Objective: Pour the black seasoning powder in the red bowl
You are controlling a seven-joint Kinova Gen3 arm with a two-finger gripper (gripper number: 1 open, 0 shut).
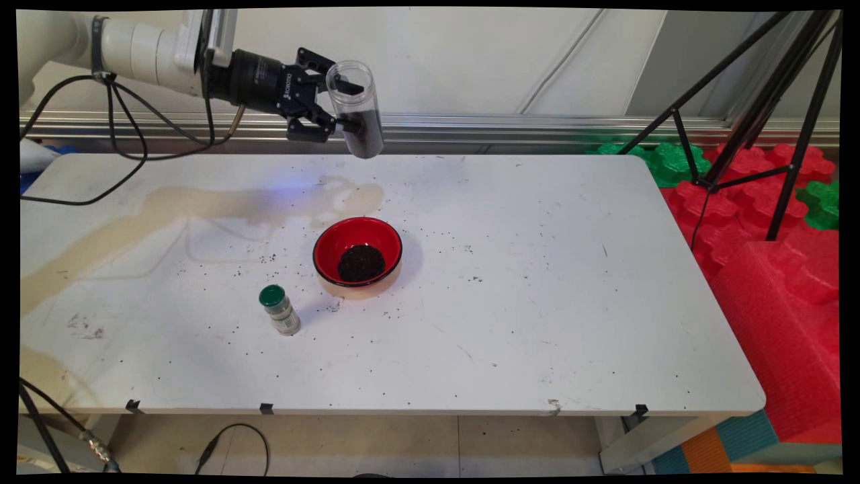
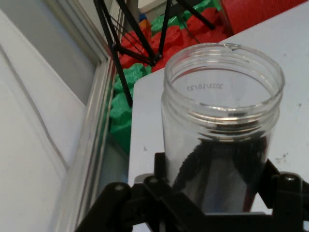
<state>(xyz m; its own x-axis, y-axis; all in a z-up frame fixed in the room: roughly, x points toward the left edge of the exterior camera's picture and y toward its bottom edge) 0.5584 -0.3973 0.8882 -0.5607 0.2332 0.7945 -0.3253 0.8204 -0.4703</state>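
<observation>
Claw (image 1: pixel 338 107) round raised jar (image 1: pixel 356 107), bowl (image 1: pixel 357 255) and bottle (image 1: pixel 279 310) well below.

White arm (image 1: pixel 134 50); black two-finger gripper (image 1: pixel 336 104); black cables (image 1: pixel 121 134) hanging.

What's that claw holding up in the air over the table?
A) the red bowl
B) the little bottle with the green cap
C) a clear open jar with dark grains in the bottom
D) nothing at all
C: the claw is clamped on a clear jar with dark grains in its lower end, high above the table; the red bowl and green-capped bottle stand below.
</observation>
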